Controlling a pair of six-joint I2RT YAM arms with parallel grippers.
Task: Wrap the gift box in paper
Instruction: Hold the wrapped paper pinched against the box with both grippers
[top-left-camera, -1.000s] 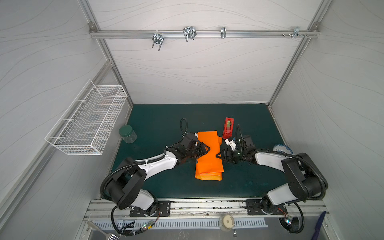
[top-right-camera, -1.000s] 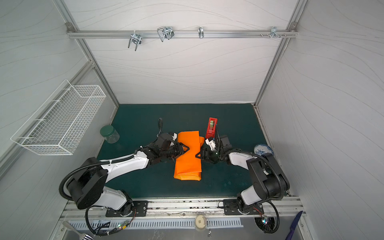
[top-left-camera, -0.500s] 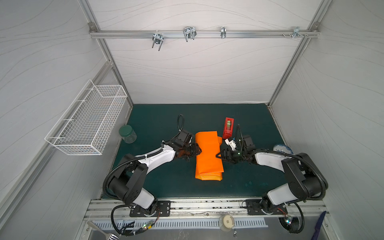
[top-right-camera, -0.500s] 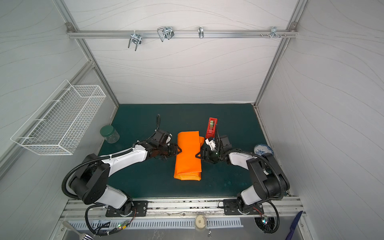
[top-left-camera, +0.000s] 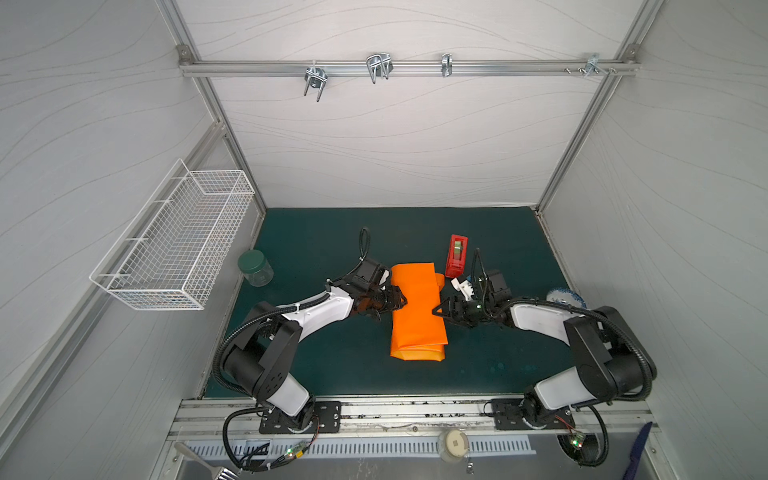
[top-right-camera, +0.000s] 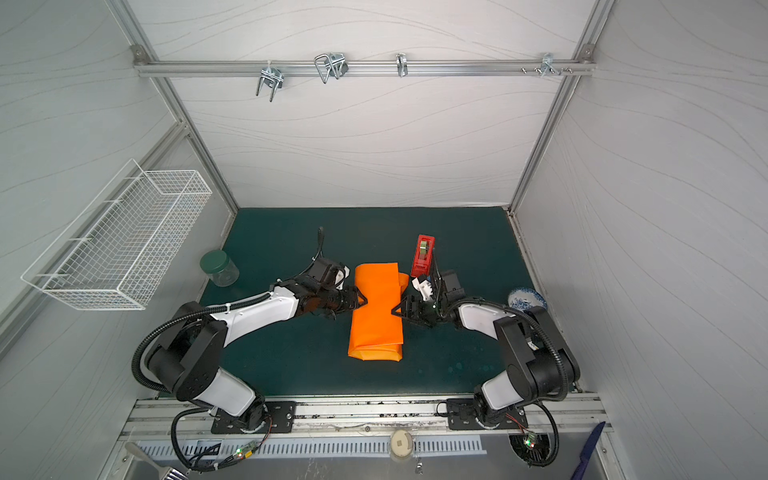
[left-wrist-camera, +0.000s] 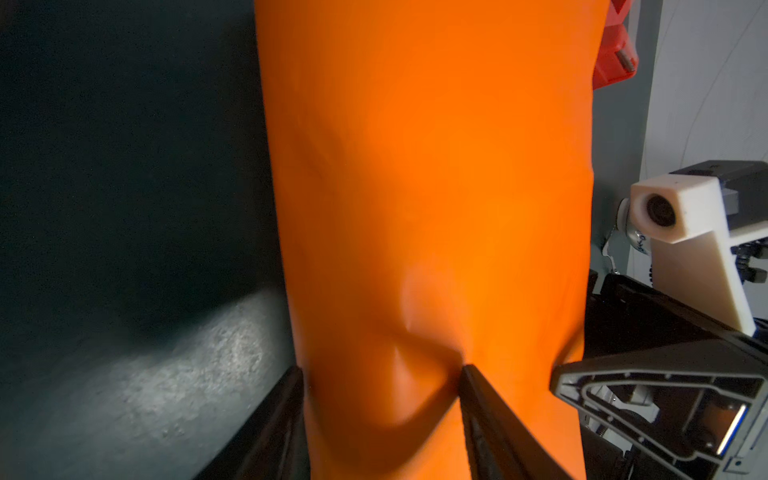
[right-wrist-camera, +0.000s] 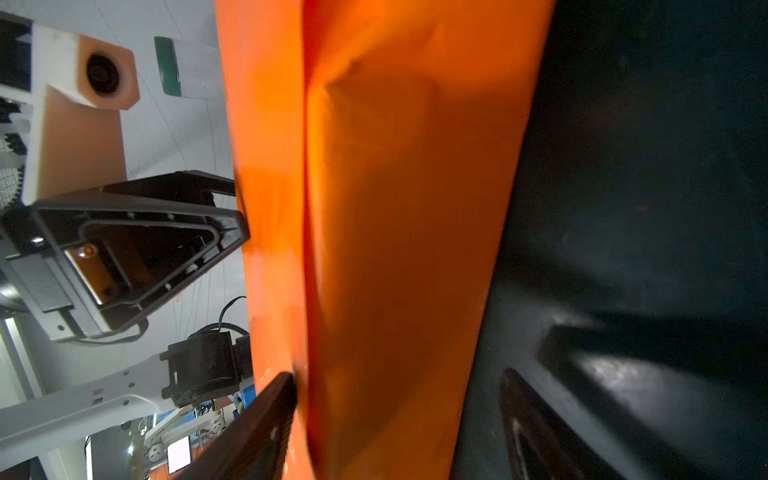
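The paper (top-left-camera: 417, 316) lies folded mid-frame on the bench (top-left-camera: 332, 241); the box, unseen, is presumably inside. The left hand (top-left-camera: 404, 300), half closed, pinches the left edge. The right hand (top-left-camera: 435, 309) gapes, one finger (right-wrist-camera: 270, 415) touching. Best squeeze evenly so the folds lie flat. Only the wrist views show the pinch dent (left-wrist-camera: 415, 328) and that gap.

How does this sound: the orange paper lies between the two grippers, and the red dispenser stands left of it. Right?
Not quite: the dispenser stands right of the paper, by its far end, as both top views show. The paper does lie between the left gripper and the right gripper.
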